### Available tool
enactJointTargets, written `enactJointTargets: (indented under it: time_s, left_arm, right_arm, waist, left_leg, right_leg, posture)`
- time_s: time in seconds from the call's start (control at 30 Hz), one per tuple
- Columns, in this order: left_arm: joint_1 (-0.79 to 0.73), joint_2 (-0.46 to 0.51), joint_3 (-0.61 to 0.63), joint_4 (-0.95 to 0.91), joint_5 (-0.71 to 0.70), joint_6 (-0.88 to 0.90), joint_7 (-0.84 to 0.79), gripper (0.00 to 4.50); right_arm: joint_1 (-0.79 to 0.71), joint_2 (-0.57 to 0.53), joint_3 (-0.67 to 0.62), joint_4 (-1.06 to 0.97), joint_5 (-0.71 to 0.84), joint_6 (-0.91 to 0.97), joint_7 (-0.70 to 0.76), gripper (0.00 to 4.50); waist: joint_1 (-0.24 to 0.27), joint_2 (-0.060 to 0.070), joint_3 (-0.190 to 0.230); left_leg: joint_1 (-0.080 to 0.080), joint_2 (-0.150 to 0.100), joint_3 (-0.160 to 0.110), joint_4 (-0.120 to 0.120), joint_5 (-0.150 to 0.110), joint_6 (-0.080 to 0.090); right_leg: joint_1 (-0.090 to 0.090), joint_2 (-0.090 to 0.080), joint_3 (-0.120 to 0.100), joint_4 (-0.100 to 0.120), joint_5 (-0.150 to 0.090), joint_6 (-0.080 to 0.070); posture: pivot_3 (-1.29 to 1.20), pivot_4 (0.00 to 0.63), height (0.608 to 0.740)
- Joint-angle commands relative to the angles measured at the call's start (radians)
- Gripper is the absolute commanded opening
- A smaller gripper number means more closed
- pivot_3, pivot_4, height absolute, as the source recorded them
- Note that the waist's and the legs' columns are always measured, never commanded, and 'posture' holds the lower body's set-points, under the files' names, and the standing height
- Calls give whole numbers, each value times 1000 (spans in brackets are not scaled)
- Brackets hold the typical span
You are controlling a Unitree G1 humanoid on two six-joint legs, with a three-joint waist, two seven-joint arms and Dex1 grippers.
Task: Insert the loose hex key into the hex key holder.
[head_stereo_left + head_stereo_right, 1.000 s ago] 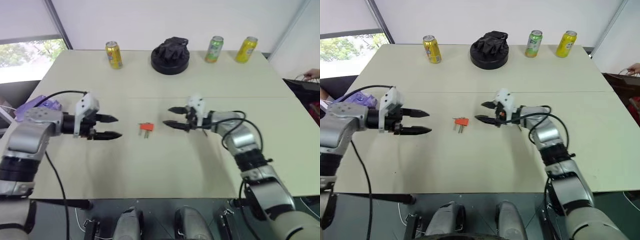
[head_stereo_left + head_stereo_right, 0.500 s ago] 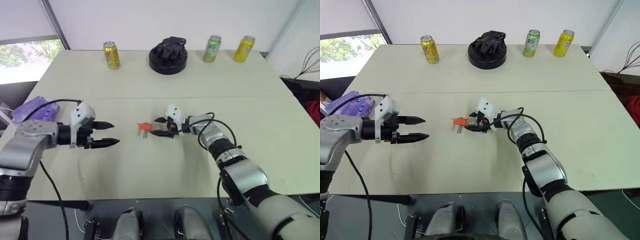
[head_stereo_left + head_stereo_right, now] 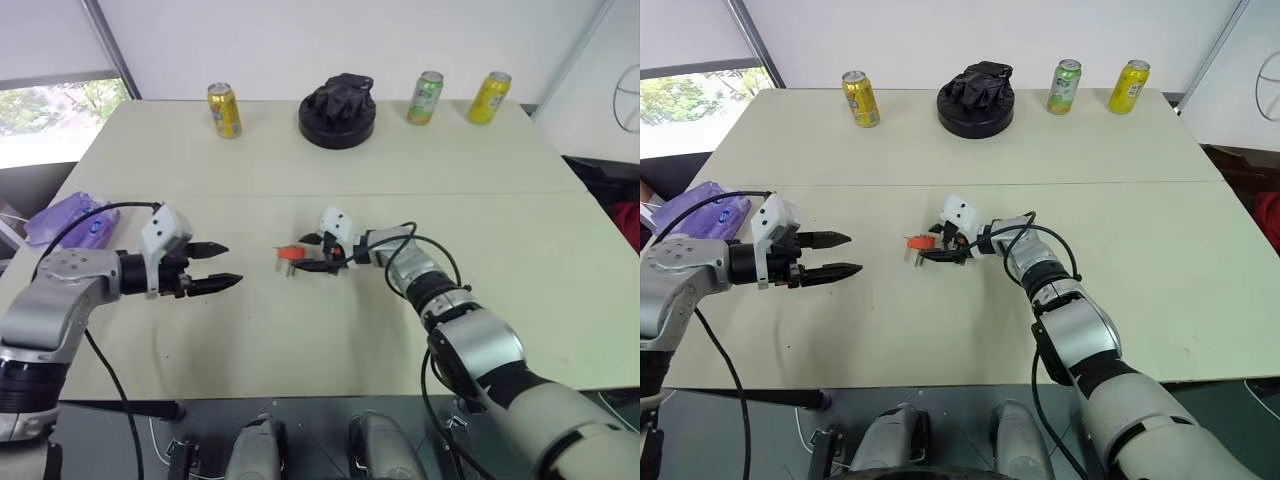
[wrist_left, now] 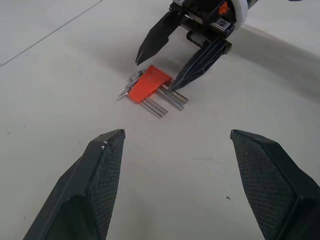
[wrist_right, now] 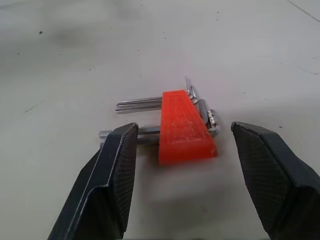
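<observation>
Pale beige tabletop (image 3: 330,330) fills the scene, with a faint seam running across its middle and a white wall behind. Along its far edge stand three drink cans: one yellow can (image 3: 225,109) toward the left, one green can (image 3: 425,97) and a second yellow can (image 3: 491,97) toward the right. Between the left yellow can and the green one sits one round black dish (image 3: 338,128) with a crumpled black object (image 3: 343,95) piled on it. One purple translucent item (image 3: 68,219) lies at the tabletop's left edge.

Near the centre lies the single hex key holder (image 5: 184,127), an orange-red wedge flat on the tabletop with several short silvery keys poking out of it; roughly four or five ends show, though the exact count is hard to tell. A separate loose hex key cannot be told apart from those in the block.

Two tools are present. The right tool (image 3: 312,252) reaches in from the right, its two black fingers spread with the holder lying between their tips, one fingertip right by the protruding key ends; it grips nothing. The left tool (image 3: 222,266) hovers well to the left of the holder, pointing toward it, fingers spread wide and empty.
</observation>
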Motion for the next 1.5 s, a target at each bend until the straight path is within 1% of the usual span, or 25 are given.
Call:
enactJointTargets:
  time_s: [0.03, 0.3, 0.47, 0.5, 0.53, 0.6, 0.63, 0.8, 0.9, 1.0, 1.07, 1.13, 1.2, 1.3, 1.37, 1.43, 1.5]
  left_arm:
    - [1, 0, 26, -27, -13, -10, 8, 3505]
    - [-23, -19, 6, -14, -3, -15, 17, 3505]
    - [-17, -41, -1, -29, 5, -21, 39, 3505]
    - [-14, -45, 1, -34, 6, -24, 44, 3545]
    - [-11, -47, 3, -36, 7, -25, 47, 3545]
    - [-8, -50, 6, -38, 7, -24, 52, 3545]
    - [-5, -51, 7, -40, 6, -23, 56, 3545]
    - [2, -57, 4, -46, 5, -23, 67, 3545]
    - [2, -61, 2, -51, 4, -21, 72, 3545]
    - [-6, -66, 2, -34, 6, -26, 72, 3545]
    - [-31, -79, 7, -3, 0, -22, 77, 3545]
    - [-63, -97, 9, 22, -8, -14, 84, 3545]
    - [-95, -116, 1, 35, -16, -8, 81, 3545]
    - [-151, -155, 1, 57, -39, 10, 86, 3545]
    - [-203, -191, 10, 92, -66, 26, 89, 3545]
    - [-253, -218, 12, 109, -109, 64, 70, 3545]
    - [-299, -250, 12, 124, -148, 97, 64, 3545]
  right_arm:
    - [3, -7, -28, -32, 5, -18, 20, 3071]
    - [12, -5, -21, -11, -34, -31, 13, 3071]
    - [3, 14, -28, 9, -43, -26, 9, 3071]
    - [3, 15, -28, 10, -45, -25, 14, 2532]
    - [3, 16, -28, 11, -48, -26, 13, 2218]
    - [4, 18, -27, 14, -56, -32, 2, 1262]
    - [3, 21, -28, 17, -58, -33, -4, 975]
    - [-7, 36, -38, 28, -62, -29, -29, 989]
    - [-8, 29, -28, 21, -79, -59, -47, 989]
    - [-12, -28, 17, -49, -134, -192, -43, 989]
    - [-26, -89, 48, -135, -172, -310, -36, 989]
    - [-46, -153, 79, -209, -224, -426, -58, 989]
    - [-77, -224, 110, -262, -290, -543, -100, 989]
    - [-128, -303, 135, -295, -376, -668, -193, 989]
    - [-164, -357, 157, -316, -478, -754, -312, 989]
    - [-193, -399, 173, -339, -567, -826, -416, 989]
    - [-212, -427, 182, -350, -603, -877, -473, 989]
  waist:
    - [0, 0, 0]
    - [0, 0, 0]
    - [-1, 0, 0]
    - [-1, 0, 0]
    - [-1, 0, 0]
    - [-1, 0, 0]
    - [-1, 0, 0]
    - [-4, 0, 0]
    - [-8, 0, 0]
    - [-12, 1, 0]
    - [-10, 1, 1]
    - [-5, 1, 2]
    - [-5, 1, 3]
    - [-6, 1, 4]
    - [-5, 1, 4]
    - [-3, 1, 4]
    - [-1, 0, 5]
  left_leg:
    - [0, 0, 0, 0, 0, 0]
    - [0, 0, 0, 0, 0, 0]
    - [0, 0, 0, 0, 0, 0]
    - [0, 0, 0, 0, 0, 0]
    - [0, 0, 0, 0, 0, 0]
    - [0, 0, 0, 0, 0, 0]
    - [0, 0, 0, 0, 0, 0]
    - [1, 0, 0, 0, 0, 0]
    - [1, 0, 0, 0, 0, 0]
    - [1, 0, 0, 0, 0, 0]
    - [1, 0, 0, 0, 0, 0]
    - [1, -1, 0, 0, 0, 0]
    - [1, -1, 0, 0, 0, 0]
    - [1, -1, 0, 0, 0, -1]
    - [1, -1, 1, 0, 3, -5]
    - [1, -1, 1, 0, 3, -6]
    - [1, -1, 2, 0, 4, -7]
  right_leg:
    - [0, 0, 0, 0, 0, 0]
    - [0, 0, 0, 0, 0, 0]
    - [0, 0, 0, 0, 0, 0]
    - [0, 0, 0, 0, 0, 0]
    - [0, 0, 0, 0, 0, 0]
    - [0, 0, 0, 0, 0, 0]
    - [0, 0, 0, 0, 0, 0]
    - [0, 0, 0, 1, 0, 0]
    - [0, 0, 0, 1, 0, 0]
    - [0, 0, 0, 1, 0, 0]
    - [0, -1, 0, 1, 0, 0]
    - [0, -1, 0, 1, 0, 0]
    - [0, -1, 0, 1, 0, 0]
    - [0, -1, 0, 1, 0, 0]
    - [0, -1, 0, 1, 0, 0]
    - [0, -1, 0, 1, 0, 0]
    - [0, -1, 1, 1, 0, 0]
  posture:
    - [0, 150, 740]
    - [0, 150, 740]
    - [0, 150, 740]
    - [0, 150, 740]
    - [0, 150, 740]
    - [0, 150, 740]
    - [0, 150, 740]
    - [0, 150, 740]
    - [0, 150, 740]
    - [0, 150, 740]
    - [0, 150, 740]
    - [0, 150, 740]
    - [0, 150, 740]
    - [0, 150, 740]
    - [0, 150, 740]
    - [0, 150, 740]
    - [0, 150, 740]
